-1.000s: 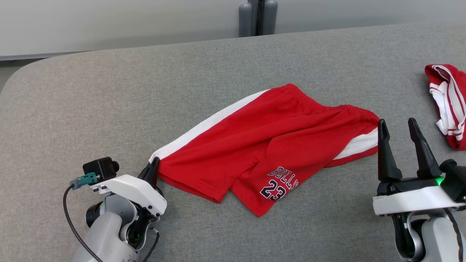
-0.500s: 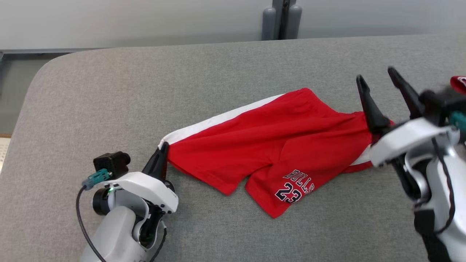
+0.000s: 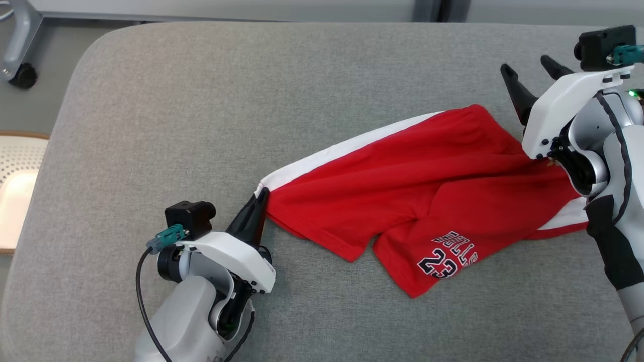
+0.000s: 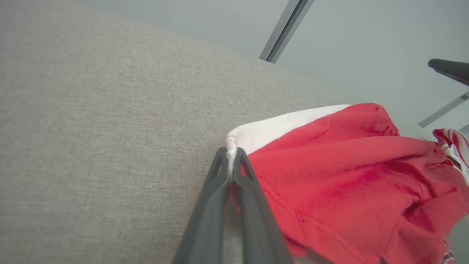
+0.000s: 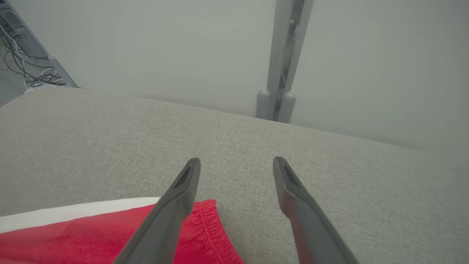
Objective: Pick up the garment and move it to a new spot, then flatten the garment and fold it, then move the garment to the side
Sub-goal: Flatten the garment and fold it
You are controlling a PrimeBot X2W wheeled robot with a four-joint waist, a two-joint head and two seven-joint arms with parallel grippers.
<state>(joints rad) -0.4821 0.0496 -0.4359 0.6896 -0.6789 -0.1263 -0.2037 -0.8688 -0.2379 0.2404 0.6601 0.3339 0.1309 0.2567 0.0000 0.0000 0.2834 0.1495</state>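
Observation:
The garment [image 3: 402, 186] is a pair of red shorts with a white side stripe and "BULLS 23" printed on one leg. It lies crumpled across the grey table [image 3: 201, 100]. My left gripper [image 3: 260, 198] is shut on the white hem corner at the shorts' left end; the left wrist view shows the white cloth [image 4: 278, 128] pinched between the tips of that gripper [image 4: 231, 150]. My right gripper [image 3: 526, 64] stands open over the waistband end at the right. In the right wrist view its fingers [image 5: 236, 159] hold nothing, with the elastic waistband [image 5: 205, 227] under the left finger.
The table's rounded left edge falls away to the floor, where a white perforated object [image 3: 15, 171] and a metal leg with a caster [image 3: 22, 75] stand. A second red-and-white garment [image 4: 452, 143] lies beyond the shorts. A grey post [image 5: 282, 73] rises behind the table.
The head camera has swung, shifting the whole picture right. My right gripper, still open, has gone from beside the shorts' right end to above and beyond the waistband. The left grip holds.

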